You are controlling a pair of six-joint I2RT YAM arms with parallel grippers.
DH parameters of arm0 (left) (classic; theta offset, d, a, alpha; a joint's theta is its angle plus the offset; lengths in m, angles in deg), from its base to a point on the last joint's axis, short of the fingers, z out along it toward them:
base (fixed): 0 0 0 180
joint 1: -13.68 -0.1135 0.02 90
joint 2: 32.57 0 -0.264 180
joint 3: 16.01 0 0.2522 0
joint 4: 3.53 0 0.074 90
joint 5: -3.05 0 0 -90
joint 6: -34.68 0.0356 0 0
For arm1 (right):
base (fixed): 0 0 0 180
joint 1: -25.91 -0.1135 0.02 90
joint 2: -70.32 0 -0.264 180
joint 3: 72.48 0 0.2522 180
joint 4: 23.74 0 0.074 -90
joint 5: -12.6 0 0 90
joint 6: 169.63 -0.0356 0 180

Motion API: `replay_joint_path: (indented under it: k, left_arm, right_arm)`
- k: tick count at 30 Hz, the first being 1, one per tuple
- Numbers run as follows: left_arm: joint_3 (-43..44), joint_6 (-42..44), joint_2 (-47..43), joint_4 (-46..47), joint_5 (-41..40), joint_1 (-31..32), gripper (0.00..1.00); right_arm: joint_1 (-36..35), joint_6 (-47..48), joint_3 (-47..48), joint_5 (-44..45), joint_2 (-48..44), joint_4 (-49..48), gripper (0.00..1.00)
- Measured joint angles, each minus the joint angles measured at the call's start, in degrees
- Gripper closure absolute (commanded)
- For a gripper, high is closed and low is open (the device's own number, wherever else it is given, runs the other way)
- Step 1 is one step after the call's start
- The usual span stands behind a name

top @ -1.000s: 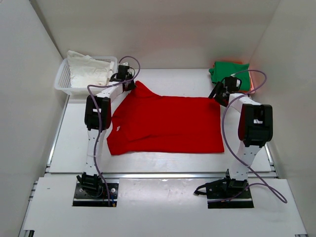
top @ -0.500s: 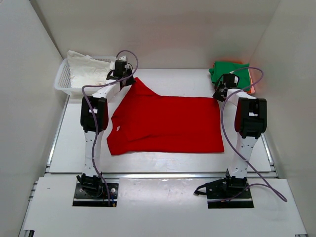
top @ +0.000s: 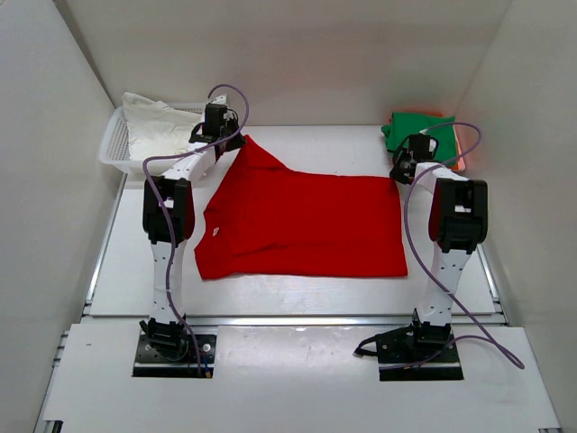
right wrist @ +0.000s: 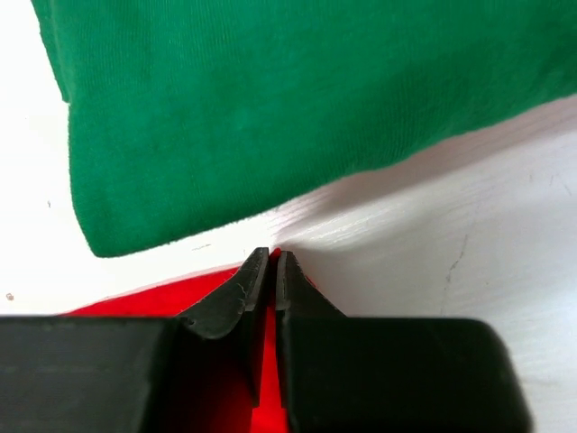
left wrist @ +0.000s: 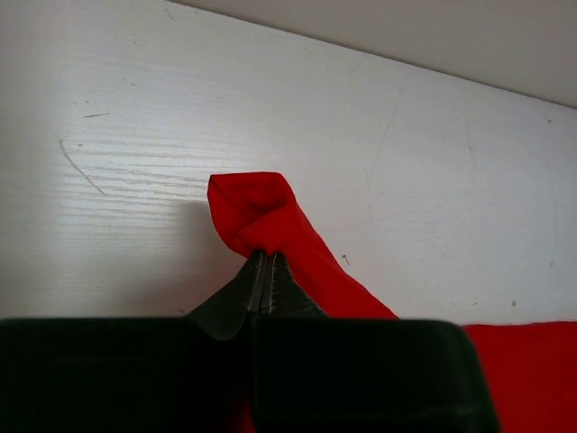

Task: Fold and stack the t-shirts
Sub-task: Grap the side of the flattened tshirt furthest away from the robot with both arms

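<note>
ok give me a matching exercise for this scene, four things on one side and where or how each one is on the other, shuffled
Things:
1. red t-shirt
2. green t-shirt
3. white cloth
4. left pincer

Place or state:
a. in the basket, far left
b. shut on a corner of the red t-shirt
c. spread out in the middle
d. folded, far right corner

Pairs: 1-c, 2-d, 3-a, 4-b

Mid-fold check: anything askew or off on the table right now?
The red t-shirt lies skewed: its far-left corner, pinched by the left gripper, peaks toward the basket, while the right gripper holds the far-right corner level with the far edge. Nothing looks spilled or damaged.
</note>
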Motion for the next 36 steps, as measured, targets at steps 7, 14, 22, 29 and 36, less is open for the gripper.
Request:
replay_joint_path:
  k: [7,14,22,29,36]
  left_arm:
    - [0.0,0.2,0.0,0.4,0.2,-0.1,0.68]
    - [2.5,-0.3,0.9,0.9,0.2,-0.2,0.74]
    - [5.3,1.0,2.8,0.0,-1.7,-0.2,0.58]
    - [14.1,1.7,11.2,-4.5,-2.5,-0.3,0.59]
    - [18.0,1.9,16.8,-9.1,-3.1,-0.3,0.61]
  right_arm:
    - [0.1,0.1,-0.5,-0.5,0.0,-0.9,1.00]
    - [0.1,0.2,-1.1,-0.9,0.0,-1.4,1.00]
    - [0.1,0.2,-1.6,-0.9,0.0,-2.0,1.00]
    - [0.3,0.1,-2.6,-1.8,-0.1,-3.9,1.00]
    - [0.5,0.1,-3.3,-2.4,-0.2,-5.0,0.99]
